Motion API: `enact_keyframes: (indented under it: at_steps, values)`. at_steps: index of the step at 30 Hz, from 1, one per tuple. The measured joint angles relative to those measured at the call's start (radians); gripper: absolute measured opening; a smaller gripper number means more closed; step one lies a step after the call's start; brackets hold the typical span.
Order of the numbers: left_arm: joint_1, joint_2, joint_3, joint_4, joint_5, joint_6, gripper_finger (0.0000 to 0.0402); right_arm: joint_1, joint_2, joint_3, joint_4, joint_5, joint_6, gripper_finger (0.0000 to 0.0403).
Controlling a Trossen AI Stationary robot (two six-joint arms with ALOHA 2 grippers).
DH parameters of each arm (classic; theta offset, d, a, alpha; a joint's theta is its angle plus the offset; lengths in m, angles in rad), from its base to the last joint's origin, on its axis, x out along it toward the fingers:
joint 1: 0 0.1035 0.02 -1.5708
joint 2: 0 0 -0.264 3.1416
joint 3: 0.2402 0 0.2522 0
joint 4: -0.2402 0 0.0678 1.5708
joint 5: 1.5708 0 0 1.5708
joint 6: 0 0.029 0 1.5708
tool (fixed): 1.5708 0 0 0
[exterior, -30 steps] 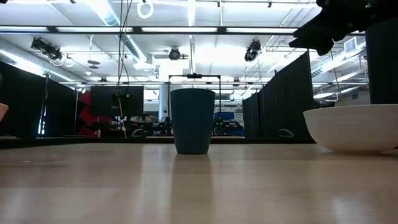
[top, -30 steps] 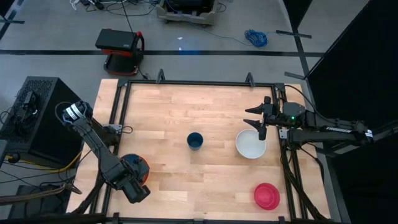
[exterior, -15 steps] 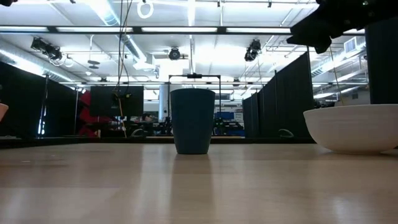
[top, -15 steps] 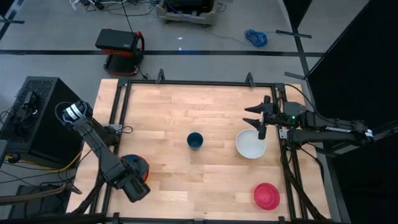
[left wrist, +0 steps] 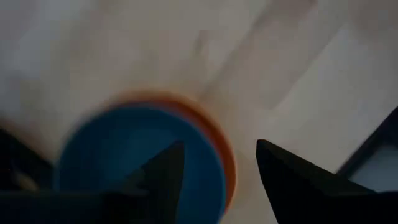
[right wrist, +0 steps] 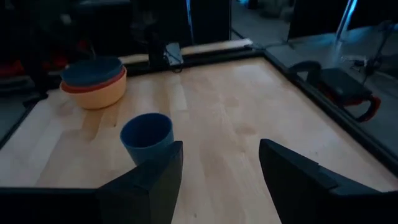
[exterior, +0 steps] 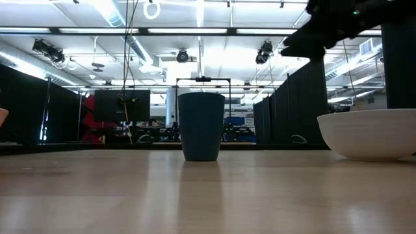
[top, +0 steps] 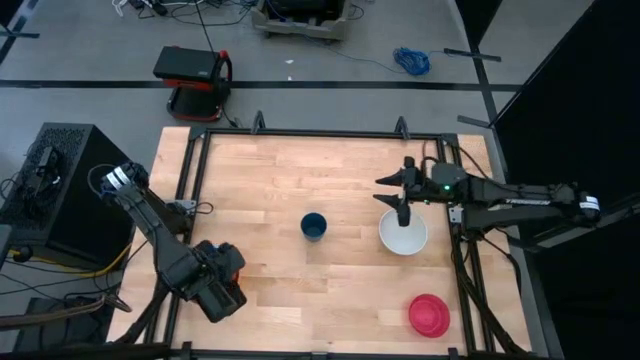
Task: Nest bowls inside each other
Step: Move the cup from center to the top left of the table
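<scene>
Smooth plastic bowls on a pale wooden bench [top: 280, 170], teal bowl [right wrist: 92, 71] nested in red-orange and orange by the left edge under the left gripper [left wrist: 217, 168], fingers apart and empty, dark blue cup [top: 314, 226] mid-bench, white bowl [top: 403, 232] near the right edge beneath the right gripper [top: 392, 196], fingers wide and empty, magenta bowl [top: 429, 314] upright at the front right corner.

No text, label, brand, number or sign is readable in any view; a faint white marking on the right arm [top: 520, 197] stays illegible.
</scene>
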Motion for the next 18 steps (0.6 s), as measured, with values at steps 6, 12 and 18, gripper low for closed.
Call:
enact_keyframes:
  at_steps: [6,12,18]
  values:
    - [-0.009,0.0,0.105,-0.084,-0.264,0.058,0.0188,0.002,0.168,0.096,-0.029,-0.027,-0.016,0.0194]
    - [-0.014,0.0,0.112,-0.113,-0.346,0.06,0.0188,0.01,0.349,0.214,-0.154,-0.048,-0.12,0.0188]
    - [-0.018,0.0,0.112,-0.119,-0.364,0.061,0.0188,0.071,0.465,0.238,-0.107,-0.102,-0.332,0.0189]
